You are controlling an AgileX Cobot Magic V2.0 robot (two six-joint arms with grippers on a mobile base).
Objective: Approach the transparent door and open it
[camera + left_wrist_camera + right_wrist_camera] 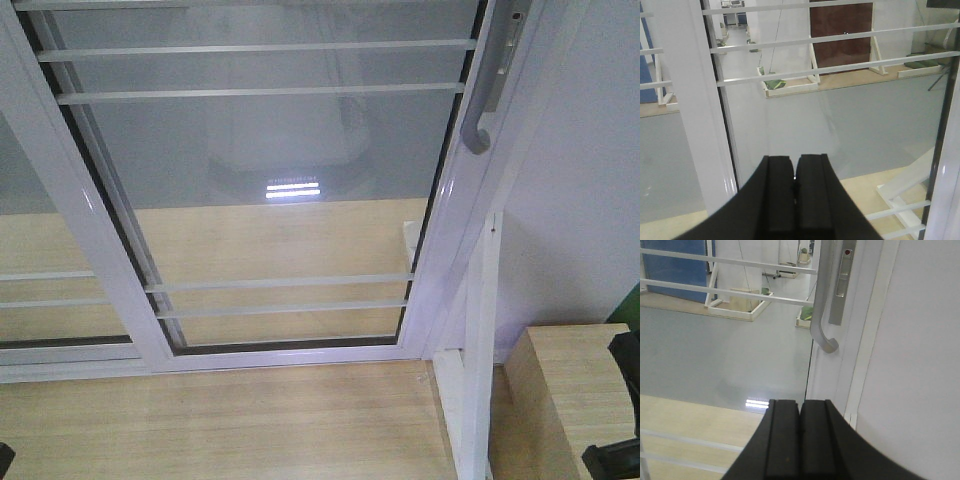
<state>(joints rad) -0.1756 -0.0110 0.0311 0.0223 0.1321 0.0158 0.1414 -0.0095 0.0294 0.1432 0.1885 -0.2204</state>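
Note:
The transparent door [290,180] fills the front view: glass in a glossy white frame with thin white bars. Its curved silver-grey handle [490,95] hangs on the right stile at the upper right. In the right wrist view the handle [821,305] is ahead and above my right gripper [800,405], which is shut and empty, apart from it. The door glass shows in the left wrist view [840,115] beyond my left gripper [794,160], also shut and empty. A black part of the right arm [620,420] shows at the front view's lower right.
A similar barred glass panel without a handle [40,260] overlaps on the left. A white frame post [475,380] stands right of the door, beside a white wall [580,200] and a wooden block [565,400]. Wooden floor [220,420] lies in front.

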